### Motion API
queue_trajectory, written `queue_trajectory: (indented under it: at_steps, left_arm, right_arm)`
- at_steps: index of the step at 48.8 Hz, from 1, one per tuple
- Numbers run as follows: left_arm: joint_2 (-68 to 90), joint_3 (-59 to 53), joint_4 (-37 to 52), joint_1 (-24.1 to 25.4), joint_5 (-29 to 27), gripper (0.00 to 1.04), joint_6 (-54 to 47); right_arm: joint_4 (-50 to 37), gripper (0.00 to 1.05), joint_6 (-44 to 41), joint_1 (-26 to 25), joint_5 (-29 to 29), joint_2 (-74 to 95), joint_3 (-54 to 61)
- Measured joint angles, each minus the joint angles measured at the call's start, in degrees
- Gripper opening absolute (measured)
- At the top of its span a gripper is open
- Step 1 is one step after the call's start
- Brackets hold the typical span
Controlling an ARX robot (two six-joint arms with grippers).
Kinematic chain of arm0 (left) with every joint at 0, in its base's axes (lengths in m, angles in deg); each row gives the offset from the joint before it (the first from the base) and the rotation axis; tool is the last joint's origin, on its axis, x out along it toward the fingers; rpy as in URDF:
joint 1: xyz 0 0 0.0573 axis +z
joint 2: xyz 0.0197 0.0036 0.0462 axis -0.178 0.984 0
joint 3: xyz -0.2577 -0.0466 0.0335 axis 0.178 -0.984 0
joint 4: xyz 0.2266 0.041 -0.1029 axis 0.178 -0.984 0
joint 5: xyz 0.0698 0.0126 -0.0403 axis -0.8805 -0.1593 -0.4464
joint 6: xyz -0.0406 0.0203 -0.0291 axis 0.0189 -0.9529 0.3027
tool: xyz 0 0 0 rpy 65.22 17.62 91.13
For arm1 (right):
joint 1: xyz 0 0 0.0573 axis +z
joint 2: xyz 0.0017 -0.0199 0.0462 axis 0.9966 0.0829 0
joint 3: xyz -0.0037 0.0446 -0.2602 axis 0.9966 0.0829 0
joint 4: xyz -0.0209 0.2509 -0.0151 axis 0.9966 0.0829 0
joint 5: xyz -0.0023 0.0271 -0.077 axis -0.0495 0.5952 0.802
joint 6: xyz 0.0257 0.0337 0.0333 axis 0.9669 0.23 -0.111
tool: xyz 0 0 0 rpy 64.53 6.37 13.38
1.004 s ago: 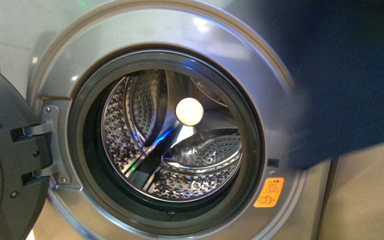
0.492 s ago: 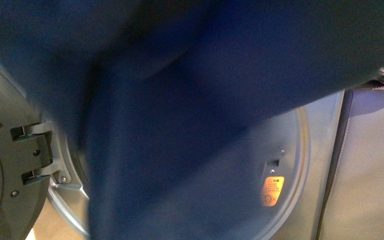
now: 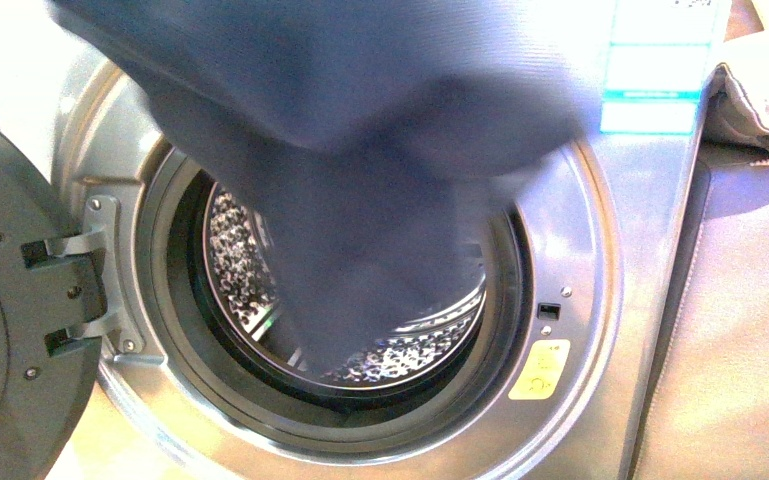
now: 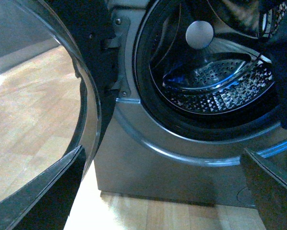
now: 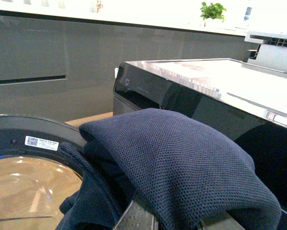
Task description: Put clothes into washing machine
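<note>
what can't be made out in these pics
Front view: the blurred navy garment hides the upper drum.
Front view: the yellow sticker has print too washed out to read.
Right wrist view: the garment covers the right claw, so its grip is unseen.
Front view: the door is cut off by the left edge.

Clothes dark navy w/ fine ribbed weave, washing machine silver-grey, port rim black, drum shiny steel w/ dotted perf. pattern, door dark grey, sticker yellow, label white & teal bands, floor pale wood planks, cloth beside machine beige
</note>
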Motion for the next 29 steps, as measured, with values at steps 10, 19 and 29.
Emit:
queue_trajectory:
  at_steps: [10, 19, 29]
  left_arm:
    - [0.0, 0.0, 0.0, 0.0, 0.0, 0.98, 0.0]
    - [0.0, 0.0, 0.0, 0.0, 0.0, 0.98, 0.0]
    - [1.0, 0.0, 0.9, 2.0, 5.5, 0.98, 1.4]
  right_arm:
    - [0.0, 0.05, 0.6, 0.0, -0.1, -0.1, 0.0]
    - [0.0, 0.05, 0.8, 0.0, -0.2, -0.2, 0.0]
    - [0.0, 0.05, 0.8, 0.0, -0.2, -0.2, 0.0]
